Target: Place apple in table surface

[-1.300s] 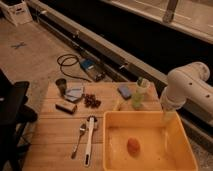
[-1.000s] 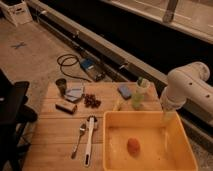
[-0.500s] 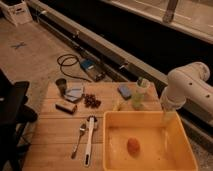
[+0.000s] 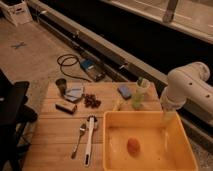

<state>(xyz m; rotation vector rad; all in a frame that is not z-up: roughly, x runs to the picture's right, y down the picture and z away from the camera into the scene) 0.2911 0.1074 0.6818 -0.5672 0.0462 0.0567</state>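
The apple (image 4: 133, 146), small and orange-red, lies on the floor of the big yellow bin (image 4: 107, 145) that stands on the right half of the table. The light wooden table surface (image 4: 55, 131) shows to the left of the bin. My gripper (image 4: 167, 118) hangs from the white arm (image 4: 186, 87) at the right. It points down just inside the bin's far right corner, up and to the right of the apple and apart from it. It holds nothing that I can see.
On the planks left of the bin lie a spoon (image 4: 79, 139) and a white-handled tool (image 4: 89, 139). Behind them are dark grapes (image 4: 91, 101), a brown block (image 4: 66, 106), a dark cup (image 4: 61, 86), a blue sponge (image 4: 124, 91) and a pale green cup (image 4: 138, 97). A black chair (image 4: 12, 117) stands at the left.
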